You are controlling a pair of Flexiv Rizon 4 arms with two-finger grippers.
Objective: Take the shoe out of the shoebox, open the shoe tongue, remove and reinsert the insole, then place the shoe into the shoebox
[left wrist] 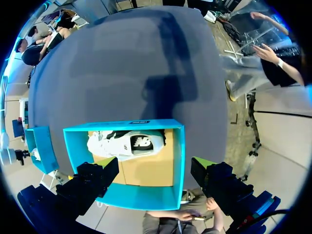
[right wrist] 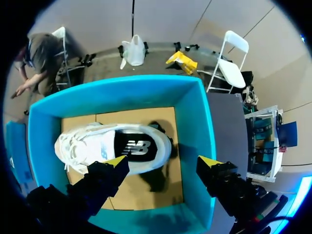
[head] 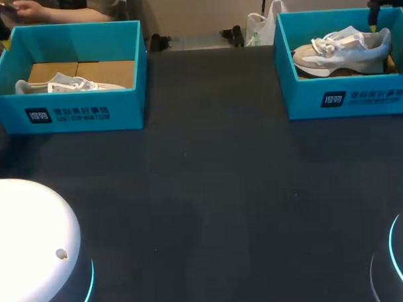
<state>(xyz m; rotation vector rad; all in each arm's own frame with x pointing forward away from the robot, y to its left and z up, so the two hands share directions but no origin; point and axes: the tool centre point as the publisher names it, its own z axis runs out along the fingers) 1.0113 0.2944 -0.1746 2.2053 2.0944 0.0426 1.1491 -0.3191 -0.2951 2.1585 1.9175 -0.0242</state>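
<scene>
While both arms hung over the far corners of the table (head: 209, 190), you had two teal boxes in front of you, each with one white shoe in it. You had the left gripper (left wrist: 156, 165) above the left box (head: 68, 112), with its fingers spread wide and nothing between them. One finger stood over the inside of this box and the other just outside its side wall, and neither touched the shoe. The left shoe (left wrist: 126, 144) lay on the brown floor of the box, along the labelled wall that faces the table's middle, and the rest of the floor beside it was bare. The shoe's dark inside faced up toward the wrist camera. You had the right gripper (right wrist: 163, 161) above the right box (right wrist: 200, 126), also wide open and holding nothing. One yellow tip was over the heel half of the right shoe (right wrist: 112, 148) and the other was out at the box's side wall. Whether that first tip touched the shoe, I could not tell. This shoe stood on the brown floor, closer to one side wall than to the other, and its dark inside showed from above too. From the head camera its toe pointed toward the table's middle and its laces were on top. The two boxes stood well apart, with dark table surface between them.
</scene>
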